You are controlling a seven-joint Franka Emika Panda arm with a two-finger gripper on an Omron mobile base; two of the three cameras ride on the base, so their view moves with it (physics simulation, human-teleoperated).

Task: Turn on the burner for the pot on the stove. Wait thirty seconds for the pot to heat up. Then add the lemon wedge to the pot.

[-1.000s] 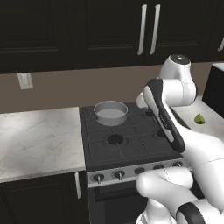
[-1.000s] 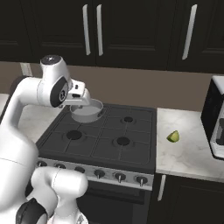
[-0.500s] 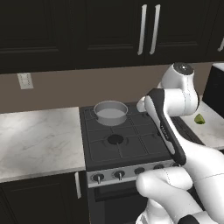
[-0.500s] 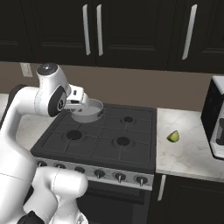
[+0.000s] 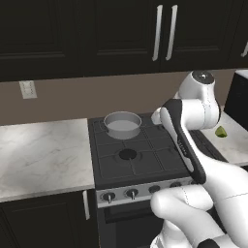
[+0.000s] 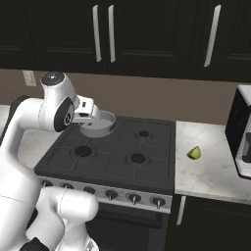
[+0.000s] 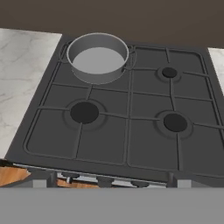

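Silver-grey metal, the pot (image 5: 122,125) stands empty on the back-left burner of the stove (image 7: 131,118), pale inside and upright, with no flame visible beneath it in any view. The lemon wedge (image 6: 194,153) lies on the marble counter (image 6: 211,166) to the right of the stove, well apart from the pot and untouched. Over the last second the arm has swung: its upper links have drawn back and to the robot's right in the left base view, and in the right base view the wrist has pulled left and closer to the pot's near side. The pot, the wedge and the camera framing are unchanged, so this is arm motion alone, not base travel. The hand camera looks down over the whole cooktop with the knob strip (image 7: 105,178) just inside its lower edge; the fingers are not distinguishable there, so I cannot tell whether they are spread or closed, though nothing appears to be held. In my judgement the task is at its first step: the arm is repositioning toward the front knobs (image 5: 131,193), no burner is lit, and the wait and the lemon transfer both remain outstanding.
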